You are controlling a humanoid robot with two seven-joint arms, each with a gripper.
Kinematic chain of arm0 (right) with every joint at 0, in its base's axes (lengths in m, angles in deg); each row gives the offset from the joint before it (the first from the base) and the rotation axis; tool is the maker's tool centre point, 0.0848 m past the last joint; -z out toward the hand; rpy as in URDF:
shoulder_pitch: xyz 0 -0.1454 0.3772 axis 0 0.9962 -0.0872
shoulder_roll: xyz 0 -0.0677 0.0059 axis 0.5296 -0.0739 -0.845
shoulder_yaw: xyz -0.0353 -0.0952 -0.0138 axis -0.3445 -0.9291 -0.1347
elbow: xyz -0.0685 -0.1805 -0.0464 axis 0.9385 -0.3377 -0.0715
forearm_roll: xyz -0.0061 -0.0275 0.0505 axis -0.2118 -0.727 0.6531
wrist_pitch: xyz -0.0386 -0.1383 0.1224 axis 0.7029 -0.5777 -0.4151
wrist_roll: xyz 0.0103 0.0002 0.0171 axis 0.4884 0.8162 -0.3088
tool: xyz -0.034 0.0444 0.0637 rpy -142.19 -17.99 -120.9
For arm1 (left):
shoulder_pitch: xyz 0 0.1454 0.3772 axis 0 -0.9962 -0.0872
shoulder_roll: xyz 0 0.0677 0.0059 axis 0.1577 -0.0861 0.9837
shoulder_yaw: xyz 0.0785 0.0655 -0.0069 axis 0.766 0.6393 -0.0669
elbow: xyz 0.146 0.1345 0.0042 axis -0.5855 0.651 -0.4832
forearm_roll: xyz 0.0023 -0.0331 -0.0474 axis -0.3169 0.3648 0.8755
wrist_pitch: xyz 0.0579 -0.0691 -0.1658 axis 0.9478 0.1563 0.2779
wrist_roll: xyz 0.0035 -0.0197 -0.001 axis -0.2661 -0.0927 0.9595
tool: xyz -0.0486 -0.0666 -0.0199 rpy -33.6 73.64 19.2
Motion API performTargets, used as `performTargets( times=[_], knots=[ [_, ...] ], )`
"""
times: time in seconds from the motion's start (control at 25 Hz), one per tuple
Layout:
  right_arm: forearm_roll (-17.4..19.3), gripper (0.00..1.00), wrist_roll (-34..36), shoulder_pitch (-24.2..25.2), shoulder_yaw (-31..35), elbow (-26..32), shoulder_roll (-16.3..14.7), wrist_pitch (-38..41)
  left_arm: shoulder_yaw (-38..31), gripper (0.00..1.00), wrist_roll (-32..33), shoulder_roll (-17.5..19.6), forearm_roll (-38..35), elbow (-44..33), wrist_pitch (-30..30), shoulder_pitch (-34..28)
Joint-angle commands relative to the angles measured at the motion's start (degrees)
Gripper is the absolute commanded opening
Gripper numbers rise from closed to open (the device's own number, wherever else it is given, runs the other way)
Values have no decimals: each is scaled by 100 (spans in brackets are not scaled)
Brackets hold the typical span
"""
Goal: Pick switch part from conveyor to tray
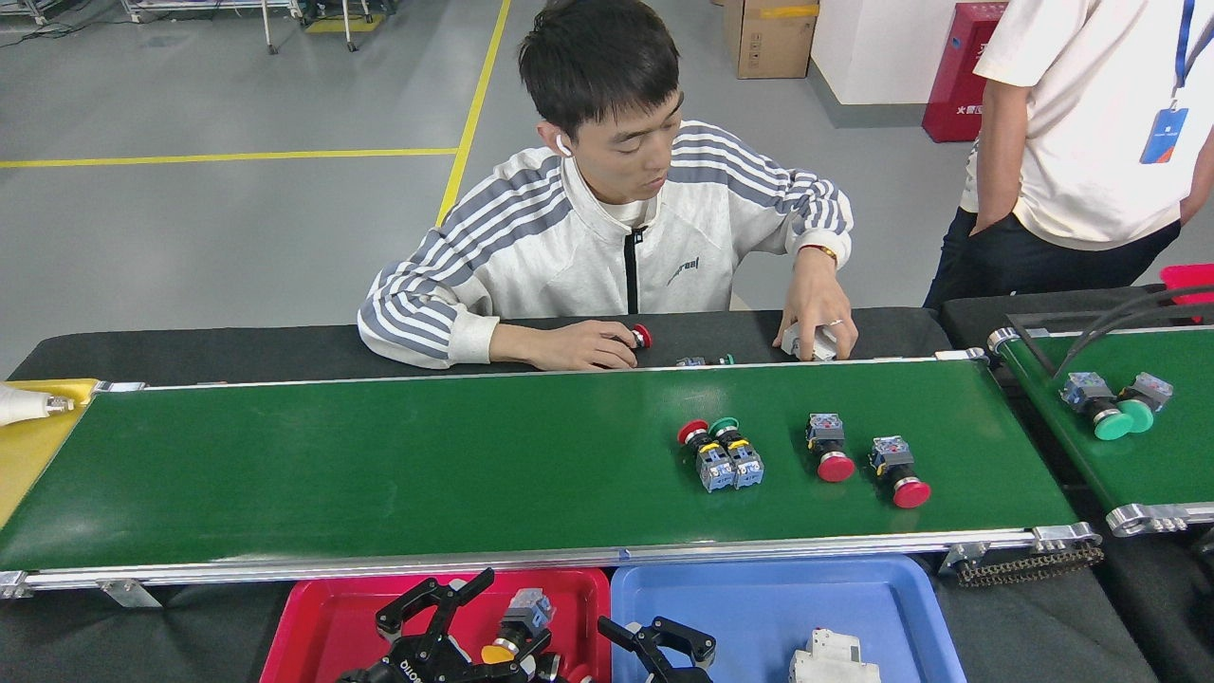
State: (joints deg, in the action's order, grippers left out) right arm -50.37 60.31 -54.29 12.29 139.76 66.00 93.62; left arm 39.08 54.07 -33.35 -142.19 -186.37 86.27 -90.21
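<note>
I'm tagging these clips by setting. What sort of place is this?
Probably a factory-style workshop or robot test floor: a green conveyor carrying push-button switch parts, red and blue sorting trays below it, and a grey floor with yellow lane lines.
</note>
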Motion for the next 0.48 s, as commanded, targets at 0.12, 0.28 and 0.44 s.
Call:
performTargets(
  times=[0.12, 0.28, 0.44],
  knots=[
    [137, 99, 303, 189, 1569, 110, 435, -408, -682, 100, -26, 107, 643, 166, -1506, -117],
    [137, 99, 399, 233, 2562, 110, 689, -1383, -849, 100, -17, 107, 687, 131, -1488, -319],
    [120, 99, 646, 505, 2641, 189, 575, -2525, -832, 100, -17, 107, 669, -27, -1480, -503]
  ],
)
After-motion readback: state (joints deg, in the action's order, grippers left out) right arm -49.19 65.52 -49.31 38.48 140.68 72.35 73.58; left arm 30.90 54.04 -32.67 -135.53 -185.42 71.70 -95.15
